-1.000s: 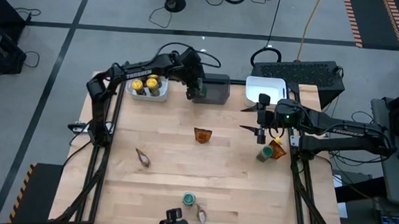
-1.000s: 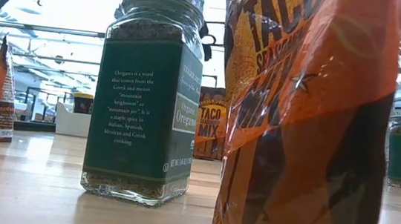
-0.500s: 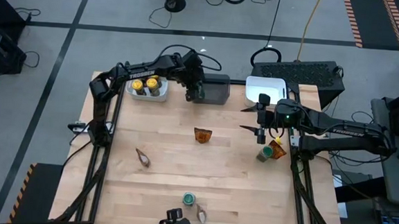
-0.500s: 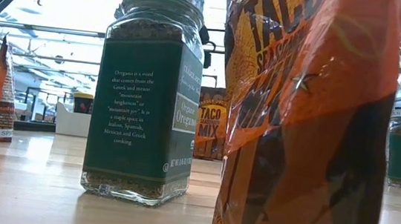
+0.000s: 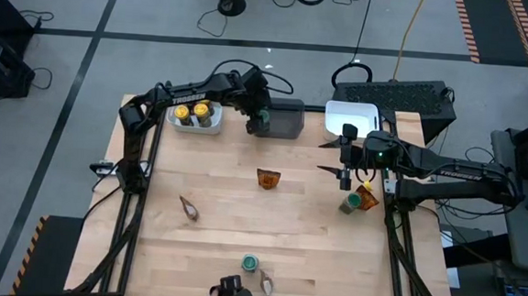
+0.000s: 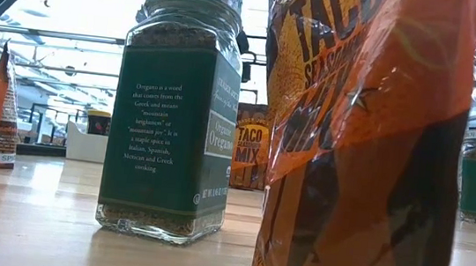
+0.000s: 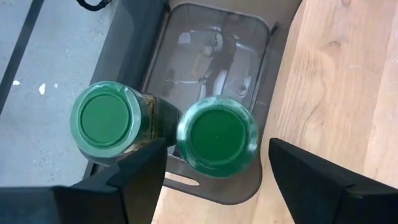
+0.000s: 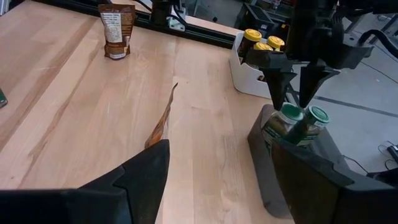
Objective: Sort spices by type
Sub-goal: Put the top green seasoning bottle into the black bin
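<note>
Left wrist view: two green-lid jars [image 7: 217,135] are seen in the dark grey bin [image 7: 249,37]. One jar sits between the spread fingers of the left gripper [image 7: 214,171], not squeezed. The right gripper [image 5: 343,158] is held wide open over the table [image 5: 223,219], with nothing in it.

On the wooden desk [image 5: 222,228], the white bin [image 5: 196,125] holding yellow-lidded jars [image 5: 192,112] sits at the far edge, left of the dark grey bin [image 5: 287,120] holding two green-lidded jars [image 7: 216,135], with the empty white bin [image 5: 353,115] further right.
</note>
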